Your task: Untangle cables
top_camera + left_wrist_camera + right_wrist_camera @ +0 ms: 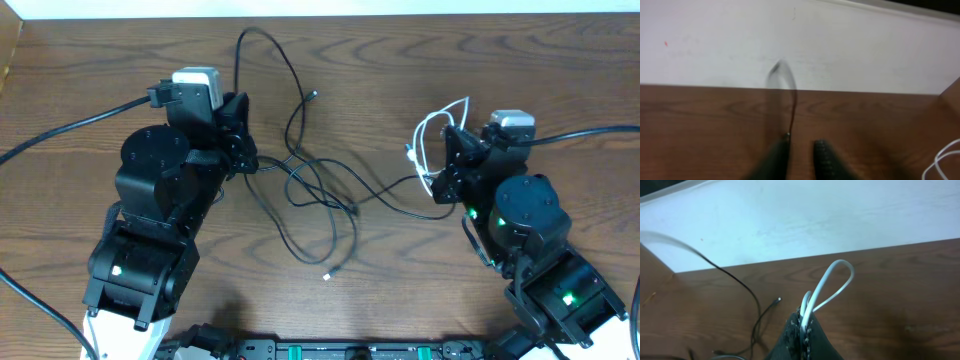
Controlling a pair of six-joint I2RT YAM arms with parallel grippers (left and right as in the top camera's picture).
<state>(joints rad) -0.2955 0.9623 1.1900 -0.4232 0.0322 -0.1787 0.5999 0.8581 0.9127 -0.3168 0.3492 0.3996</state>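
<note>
The black cables [320,190] are seen as one loose tangle on the table [560,60], spread between the two arms, with a tall loop reaching toward the far edge and a plug end [326,275] lying toward the near edge. The left gripper [801,150] is placed at the left fringe of that tangle, and its jaws are shown parted by a narrow gap with bare wood visible between them. A thin black strand [790,112] is seen rising from the tip of one finger [776,160], but it is blurred, so it cannot be told whether it is touched or merely passed; nothing is judged to be held there. The right gripper [802,325] is closed tight on the white cable [840,275], a doubled loop of which is pinched between the pads and stands up beyond the fingertips. The coming move is judged to turn on one relation: the main crossing of the black cables lies to the right of the left gripper and to the left of the right one, somewhat nearer the left arm. The tangle's long axis is laid roughly from far to near, across the line joining the two grippers, and one of the black cables is led off sideways toward the white bundle at the right arm
</note>
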